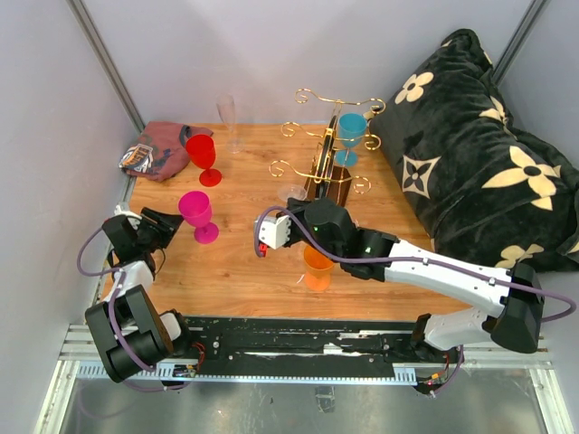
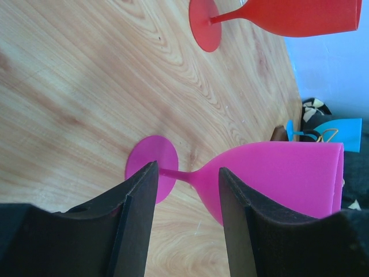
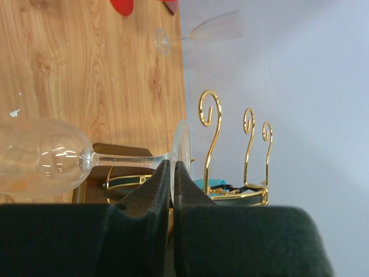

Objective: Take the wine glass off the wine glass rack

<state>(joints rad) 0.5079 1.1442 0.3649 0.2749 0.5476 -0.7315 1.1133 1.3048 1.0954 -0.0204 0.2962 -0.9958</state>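
The wine glass rack (image 1: 326, 167) has a dark wooden base and gold wire arms (image 3: 210, 133). A blue glass (image 1: 351, 127) stands on the table behind it. My right gripper (image 1: 294, 206) is shut on the foot of a clear wine glass (image 3: 40, 156), pinching the rim in the right wrist view (image 3: 173, 167). The glass hangs bowl down at the rack's near end; I cannot tell if it touches the wire. My left gripper (image 1: 172, 226) is open, with its jaws just short of a pink glass (image 2: 271, 179) standing on the table, apart from it (image 2: 187, 190).
An orange glass (image 1: 317, 267) stands under my right arm. A red glass (image 1: 201, 154), a clear flute (image 1: 226, 117) and a crumpled cloth (image 1: 158, 149) are at the back left. A black flowered pillow (image 1: 479, 136) fills the right side.
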